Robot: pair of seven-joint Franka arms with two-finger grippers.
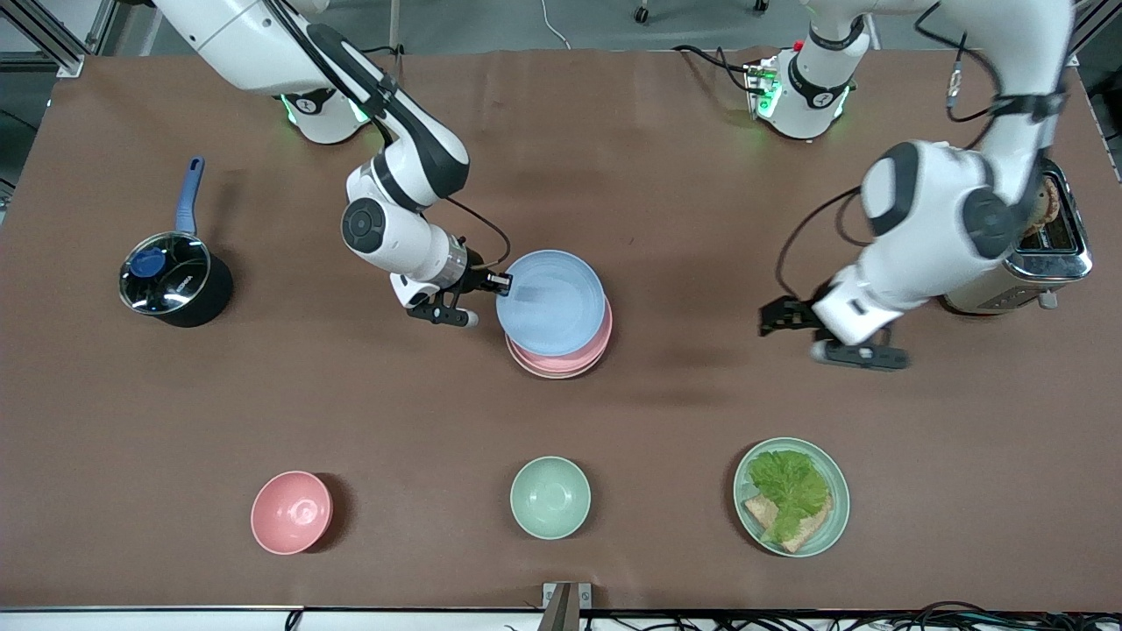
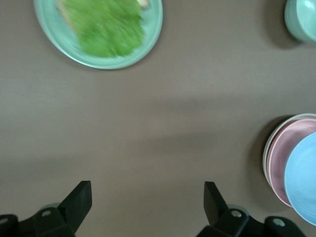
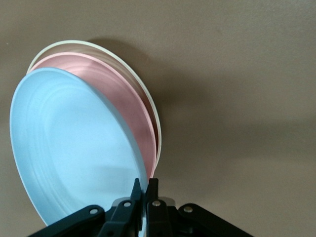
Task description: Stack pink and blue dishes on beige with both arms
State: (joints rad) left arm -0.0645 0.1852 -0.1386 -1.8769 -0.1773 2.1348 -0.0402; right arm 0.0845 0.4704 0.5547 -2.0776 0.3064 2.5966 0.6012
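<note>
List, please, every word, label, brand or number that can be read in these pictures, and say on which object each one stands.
Glass lid of the black pot: a short white print, too small to read.
Arm bases: small round marks, not readable.
Blue plate, pink plate, beige plate, bowls, toaster: no text visible.
Nothing can be quoted as it reads.

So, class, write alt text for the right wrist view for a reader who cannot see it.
The right end effector pinches the rim of a shallow light blue matte plate, held tilted over a pale pink plate. The pink plate lies on a cream-beige plate on the brown table.
</note>
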